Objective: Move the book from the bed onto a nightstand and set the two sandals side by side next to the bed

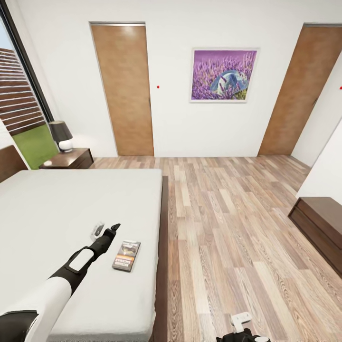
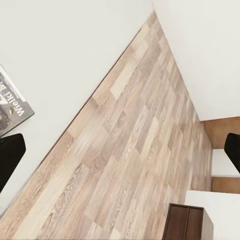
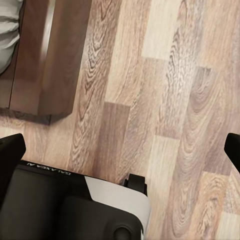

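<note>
The book [image 1: 126,255], a thin paperback with a dark pictured cover, lies flat on the white mattress of the bed [image 1: 57,213] near its right edge. My left gripper [image 1: 112,229] hovers over the mattress just left of the book, open and holding nothing. The left wrist view shows the book's corner [image 2: 10,107] beside one black fingertip [image 2: 10,157], with the gripper [image 2: 122,152] spread wide. My right gripper [image 3: 122,150] is open over the wood floor by the bed frame [image 3: 50,55]. A dark nightstand [image 1: 71,159] stands at the bed's far corner. The sandals are out of view.
A black-shaded lamp [image 1: 61,135] sits on the nightstand. Two brown doors [image 1: 124,90] and a lavender picture [image 1: 223,74] line the far wall. A long dark cabinet [image 1: 320,228] stands at the right. Plank floor [image 1: 228,213] stretches between bed and cabinet.
</note>
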